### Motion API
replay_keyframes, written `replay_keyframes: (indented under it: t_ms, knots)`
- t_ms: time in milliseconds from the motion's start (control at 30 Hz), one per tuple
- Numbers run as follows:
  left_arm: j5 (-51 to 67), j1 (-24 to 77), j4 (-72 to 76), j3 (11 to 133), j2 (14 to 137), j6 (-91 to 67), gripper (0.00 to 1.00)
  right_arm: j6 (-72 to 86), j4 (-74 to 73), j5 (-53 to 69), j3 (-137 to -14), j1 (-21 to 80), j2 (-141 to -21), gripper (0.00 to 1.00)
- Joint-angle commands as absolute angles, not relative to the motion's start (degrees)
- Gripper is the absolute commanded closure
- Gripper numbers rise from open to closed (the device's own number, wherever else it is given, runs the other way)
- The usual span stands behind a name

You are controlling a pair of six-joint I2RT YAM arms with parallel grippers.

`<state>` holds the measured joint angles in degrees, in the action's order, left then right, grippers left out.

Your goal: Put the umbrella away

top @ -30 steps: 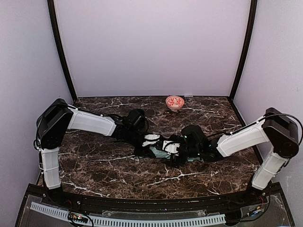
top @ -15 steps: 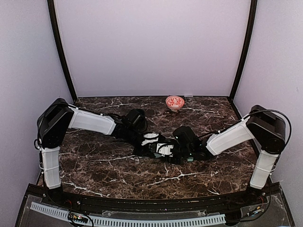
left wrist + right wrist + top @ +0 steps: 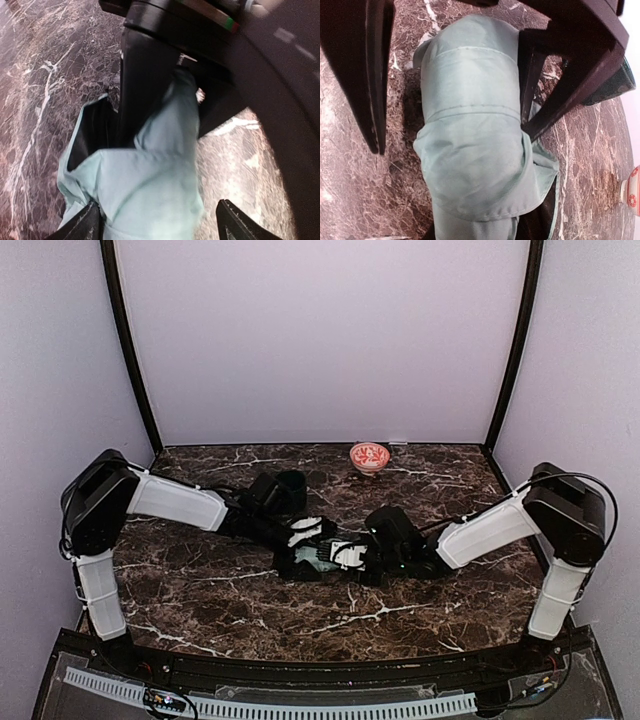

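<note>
**1. Table** (image 3: 200,590). Dark marble-pattern top with white veining. The left arm (image 3: 175,502) and right arm (image 3: 490,530) both reach in over it and meet near the middle.

**2. Umbrella** (image 3: 470,140). Folded into a loose mint-green bundle, it lies on the table at the centre, between my two wrists. Its black lining (image 3: 92,130) shows where a fold gapes open on one side.

**3. Left gripper** (image 3: 157,227). Jaws wide. On my left wrist camera the two tips sit either side of the near end of the bundle. Seen from the right wrist, its fingers (image 3: 375,75) straddle the bundle. One stands clear of the fabric with bare marble between, and the other presses against the edge of the cloth.

**4. Right gripper** (image 3: 342,554). Jaws narrow, nipped on a gathered ridge of the umbrella's fabric. In the left wrist view the cloth runs up into the gap between its black fingers (image 3: 142,85). It meets the bundle from the side opposite the left gripper.

**5. Bowl** (image 3: 369,456). Small, red-and-white patterned, at the far edge of the table, well apart from the umbrella and both grippers. From overhead it is too small for me to tell whether anything lies in it. A sliver of its rim shows at the right edge of the right wrist view.
</note>
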<state>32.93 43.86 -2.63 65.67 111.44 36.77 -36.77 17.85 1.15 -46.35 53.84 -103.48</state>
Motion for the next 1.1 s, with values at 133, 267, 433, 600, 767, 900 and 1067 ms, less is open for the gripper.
replay_keyframes:
  t_ms: [133,267,433,600,767,900,1067]
  knots:
    - [34.5,40.0,8.5,54.8,97.1,30.0,0.16,-35.8,16.8,-3.6,-44.0,53.8,-98.9,1.0]
    - [32.9,39.6,12.2,51.4,92.0,27.5,0.15,-34.4,18.0,-2.3,-43.5,52.8,-96.5,1.0]
    - [30.4,39.5,14.9,49.5,89.0,24.7,0.16,-32.5,19.1,1.4,-42.8,51.5,-93.1,1.0]
    - [27.9,39.5,18.4,47.0,84.1,22.3,0.19,-26.9,18.5,4.3,-44.2,48.4,-91.7,1.0]
    - [27.6,39.5,34.3,38.5,80.7,13.5,0.25,-27.9,18.8,3.3,-44.9,47.6,-88.0,1.0]
    - [31.5,39.5,34.6,39.6,82.4,9.4,0.29,-31.9,18.2,-1.7,-44.6,48.1,-87.4,1.0]
    - [26.4,39.5,29.7,39.8,83.1,15.9,0.31,-39.7,18.2,-4.0,-41.8,50.1,-88.3,1.0]
